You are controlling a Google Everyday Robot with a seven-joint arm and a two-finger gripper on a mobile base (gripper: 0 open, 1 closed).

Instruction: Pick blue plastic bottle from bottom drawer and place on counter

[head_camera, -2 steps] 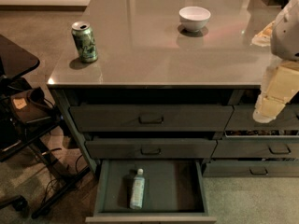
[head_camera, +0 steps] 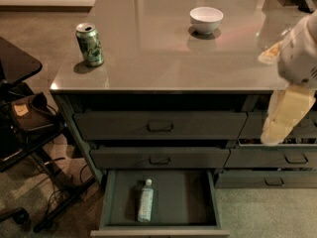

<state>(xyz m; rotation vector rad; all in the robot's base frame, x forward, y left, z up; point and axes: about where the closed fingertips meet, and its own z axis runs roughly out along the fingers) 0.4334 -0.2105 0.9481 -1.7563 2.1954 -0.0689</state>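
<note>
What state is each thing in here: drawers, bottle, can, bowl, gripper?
bottom drawer: pulled open.
blue plastic bottle: lying flat in it, cap on.
two drawers above: shut.
green can: upright on the counter.
white bowl: upright on the counter.
gripper: hanging before the right drawer column, away from the bottle.

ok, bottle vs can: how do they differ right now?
The bottle lies flat in the open bottom drawer; the can stands upright on the counter. Bottle is pale blue and slim, can green and stouter. Neither is held: the gripper hangs at the counter's right front edge.
</note>
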